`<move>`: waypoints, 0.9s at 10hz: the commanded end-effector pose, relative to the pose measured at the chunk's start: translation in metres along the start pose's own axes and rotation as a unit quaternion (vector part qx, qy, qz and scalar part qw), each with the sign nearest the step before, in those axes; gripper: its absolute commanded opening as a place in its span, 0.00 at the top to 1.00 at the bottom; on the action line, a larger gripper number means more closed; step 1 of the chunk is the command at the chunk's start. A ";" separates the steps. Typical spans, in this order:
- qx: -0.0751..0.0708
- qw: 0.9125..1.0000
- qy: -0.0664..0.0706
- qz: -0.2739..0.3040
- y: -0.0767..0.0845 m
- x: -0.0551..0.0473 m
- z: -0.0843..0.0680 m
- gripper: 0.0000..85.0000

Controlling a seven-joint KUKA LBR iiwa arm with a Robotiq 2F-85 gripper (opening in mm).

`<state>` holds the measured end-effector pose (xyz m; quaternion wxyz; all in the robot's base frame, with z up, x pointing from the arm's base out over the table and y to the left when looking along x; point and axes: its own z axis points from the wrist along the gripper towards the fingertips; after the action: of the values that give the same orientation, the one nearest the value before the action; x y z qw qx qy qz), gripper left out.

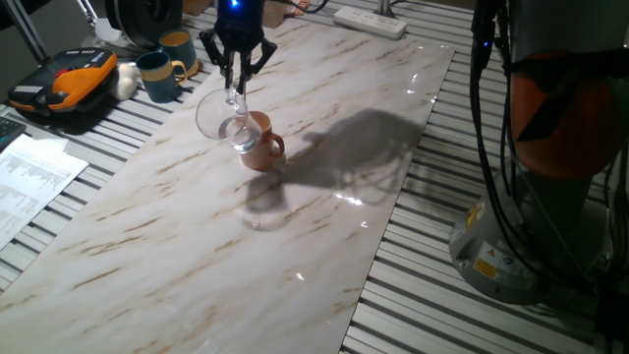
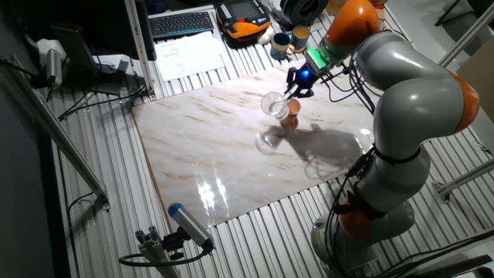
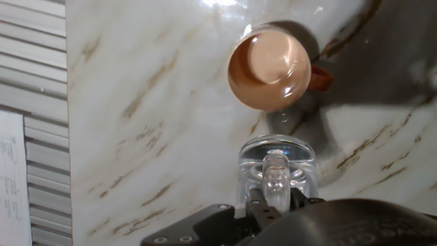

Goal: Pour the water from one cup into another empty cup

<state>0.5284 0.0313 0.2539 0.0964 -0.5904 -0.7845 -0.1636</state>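
Two oblique table views, overhead hand view

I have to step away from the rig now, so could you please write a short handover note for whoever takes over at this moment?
Gripper: shut on the glass mug's handle, holding the glass mug lifted and tipped sideways above the marble table.
Terracotta mug: upright on the table, off to the side of the glass mug; in the hand view its inside looks glossy, so some water may already be in.
Done: pick-up, carry, tilt.
Left: finish the pour, level the glass mug, set it down, release. How much water remains in the glass cannot be told.
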 end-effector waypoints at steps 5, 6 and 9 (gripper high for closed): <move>-0.023 1.000 0.008 0.014 -0.010 -0.017 -0.002 1.00; -0.022 1.000 0.008 0.012 -0.012 -0.021 -0.002 1.00; -0.011 1.000 0.011 0.000 -0.020 -0.032 -0.005 1.00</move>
<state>0.5173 -0.0045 0.2446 0.0987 -0.5889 -0.7819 -0.1792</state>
